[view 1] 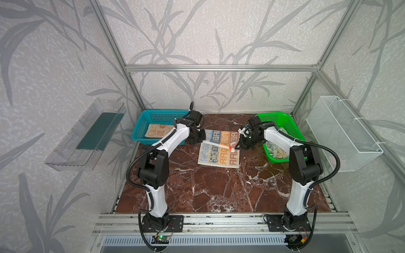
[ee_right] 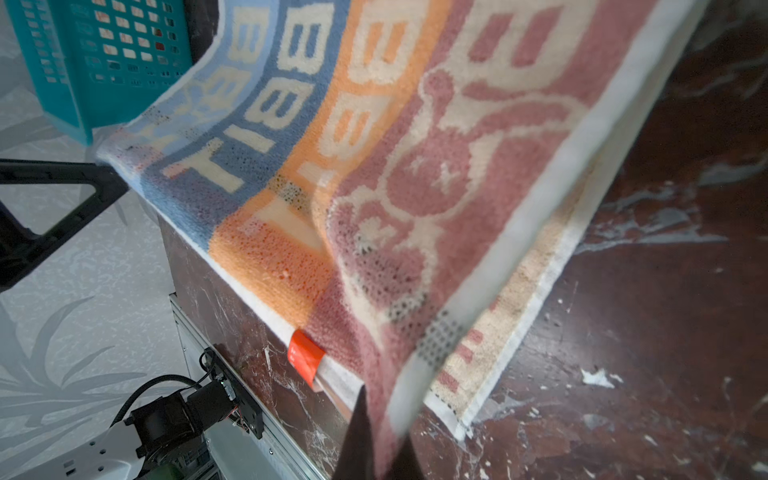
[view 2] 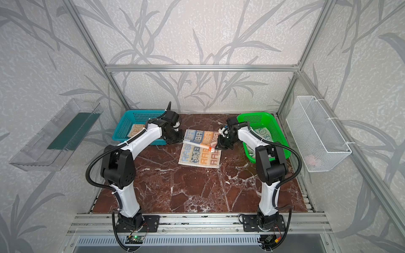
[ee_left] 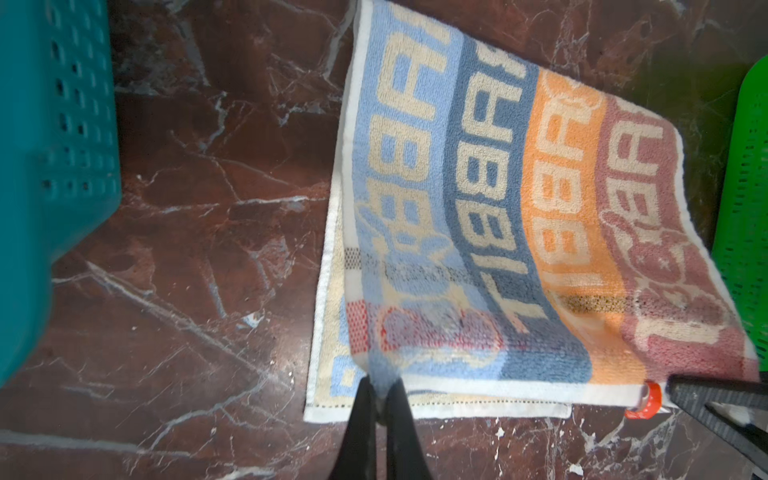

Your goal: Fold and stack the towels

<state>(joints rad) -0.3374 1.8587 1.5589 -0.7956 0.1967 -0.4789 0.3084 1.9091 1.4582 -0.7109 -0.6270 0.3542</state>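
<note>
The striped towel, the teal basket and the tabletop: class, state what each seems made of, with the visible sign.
Striped towel: looped terry cloth, matte; fuzzy pile shows. Teal basket: moulded plastic, slightly glossy; perforated walls. Tabletop: looks like polished red-brown marble with white veins, perhaps only a print.

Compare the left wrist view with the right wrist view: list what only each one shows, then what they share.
Only the left wrist view: the green basket. Only the right wrist view: the wall and the left arm's base. Both: the towel, one half lifted over the other, with the left gripper and right gripper each pinching a corner; its orange tag; the blue basket; the table.
</note>
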